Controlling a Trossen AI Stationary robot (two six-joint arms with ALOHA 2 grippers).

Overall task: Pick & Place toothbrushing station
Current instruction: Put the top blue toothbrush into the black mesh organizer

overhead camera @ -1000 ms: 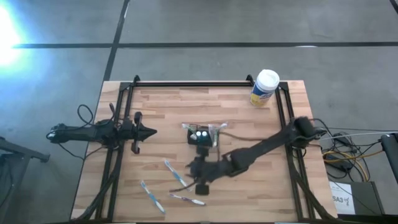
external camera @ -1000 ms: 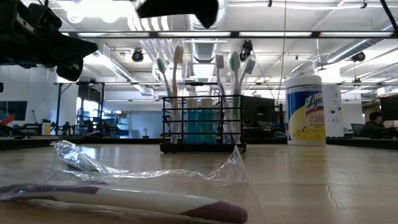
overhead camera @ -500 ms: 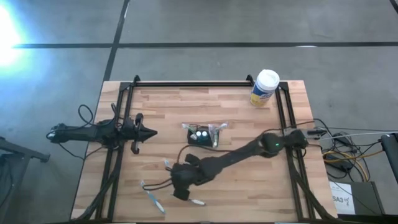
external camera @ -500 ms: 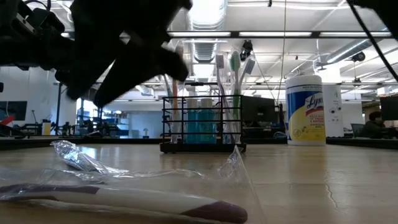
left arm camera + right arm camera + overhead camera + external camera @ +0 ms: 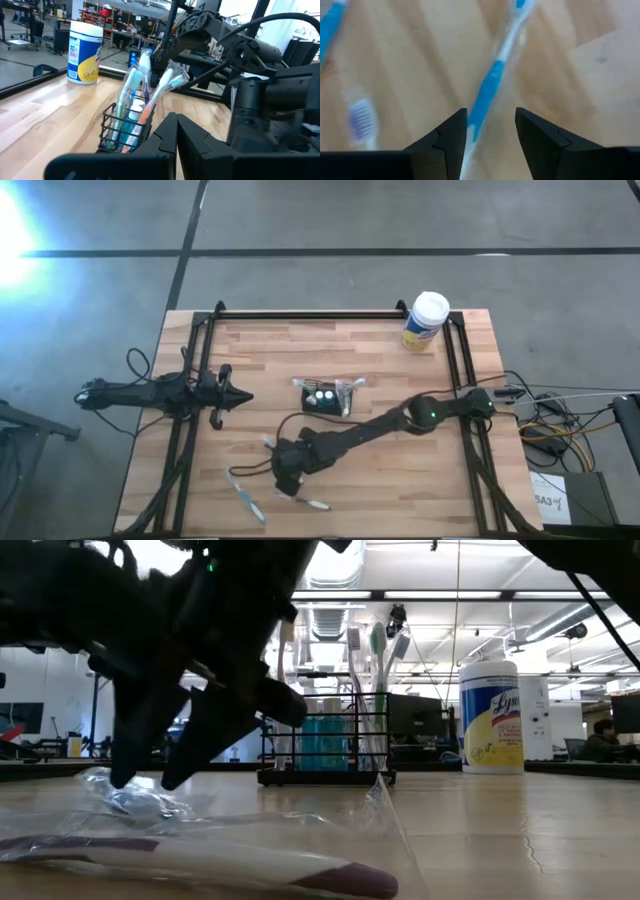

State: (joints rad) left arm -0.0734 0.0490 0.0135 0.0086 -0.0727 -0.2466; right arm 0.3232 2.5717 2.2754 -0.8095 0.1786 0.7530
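Observation:
The toothbrushing station is a small black mesh holder standing mid-table with several toothbrushes upright in it. A blue toothbrush in a clear wrapper lies on the wood near the front left. My right gripper is low over it and open, one finger on each side of its handle, slanting down. In the low view its fingertips hang just above the wrapper. My left gripper waits shut at the table's left, pointing level toward the station.
A purple toothbrush and another blue one lie near the front edge. A white-lidded, yellow-labelled canister stands at the far right corner. Black frame rails run along the table's far, left and right sides.
My right gripper has swung from just in front of the station toward the table's left and come down, tipping to point more steeply down, until its fingers stand over the wrapped blue toothbrush. The toothbrushes and the station have stayed where they were.

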